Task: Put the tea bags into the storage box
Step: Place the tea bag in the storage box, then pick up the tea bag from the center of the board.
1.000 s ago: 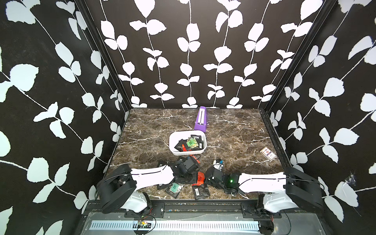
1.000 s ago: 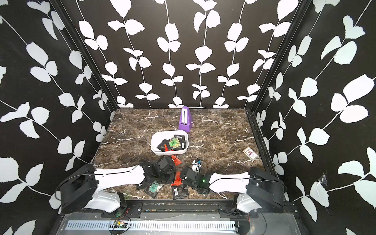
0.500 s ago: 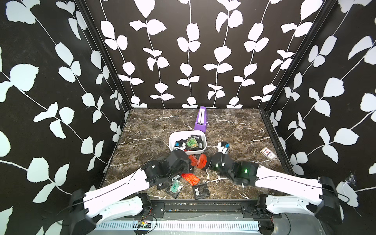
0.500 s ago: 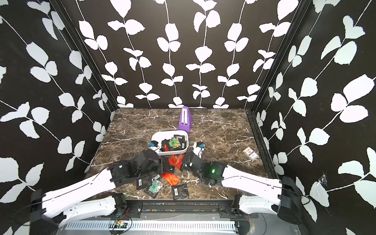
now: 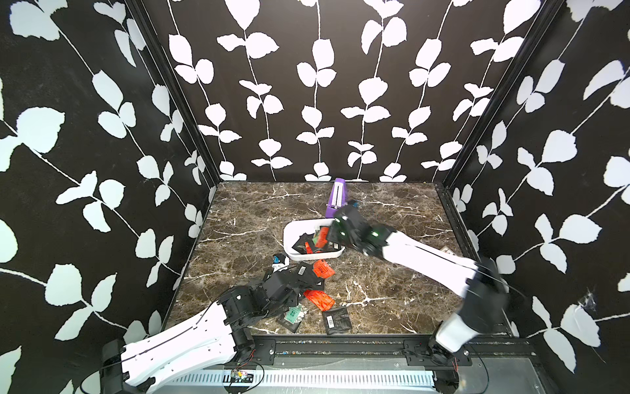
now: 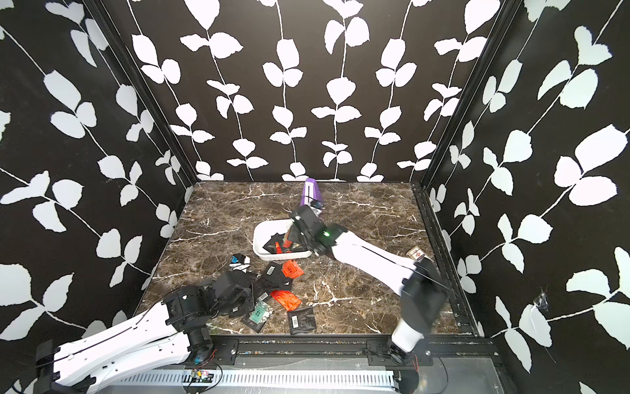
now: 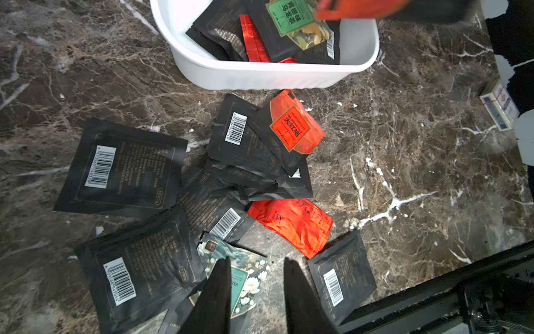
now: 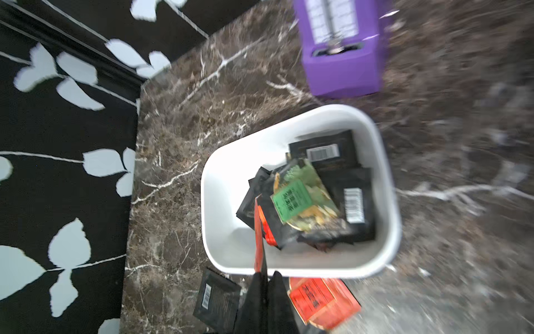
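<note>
right gripper [image 8: 267, 274] clamped on red-orange tea bag [image 8: 259, 248] (edge-on) above storage box [image 8: 219, 185], left gripper [image 7: 255, 261] partly open, empty, over loose tea bags [image 7: 121, 164] on marble table [image 7: 404, 173]

The storage box [image 5: 287, 235], a white shallow tub with rounded corners, stands on the counter [image 5: 375, 283]. It holds several tea bags [image 8: 326, 162]: black ones, one with a green label, one red. A red-orange sachet [image 5: 321, 237] hangs edge-on over it, pinched in the right gripper [image 8: 265, 277]. Just in front of the box about ten more lie flat and overlapping, mostly black with barcodes.
</note>
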